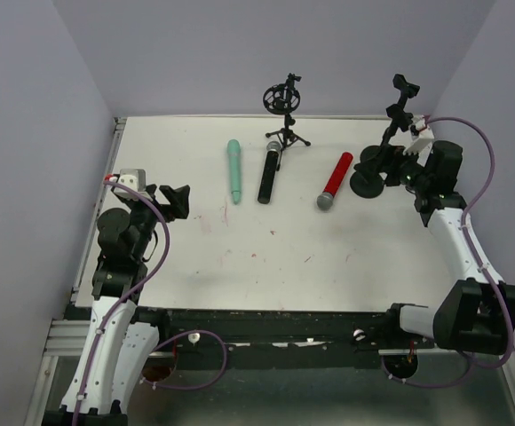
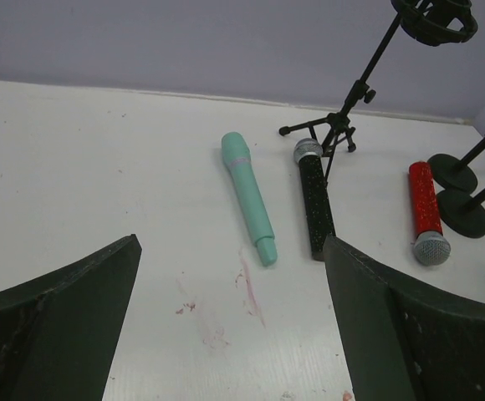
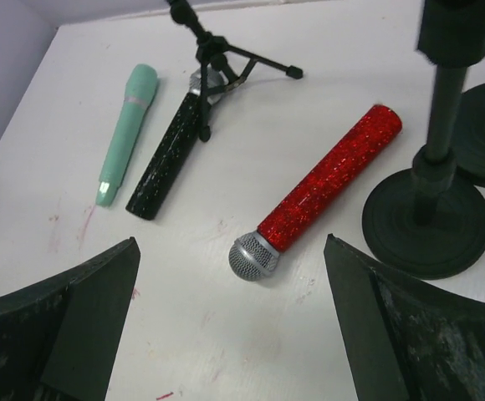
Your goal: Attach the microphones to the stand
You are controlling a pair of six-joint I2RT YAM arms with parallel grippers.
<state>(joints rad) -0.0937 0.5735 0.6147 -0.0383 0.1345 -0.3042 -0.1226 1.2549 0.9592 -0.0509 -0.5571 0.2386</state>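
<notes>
Microphones far-side, left claw — right claw — agape

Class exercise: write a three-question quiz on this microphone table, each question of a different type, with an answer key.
1. True or false: the red microphone is clipped into a stand.
2. Its mesh head points toward: A the table's near edge, by the arms; B the far wall; C straight up.
3. Fill in: the left gripper and right gripper both stand ___.
Key: 1 false, it lies flat on the table; 2 A; 3 open.
</notes>
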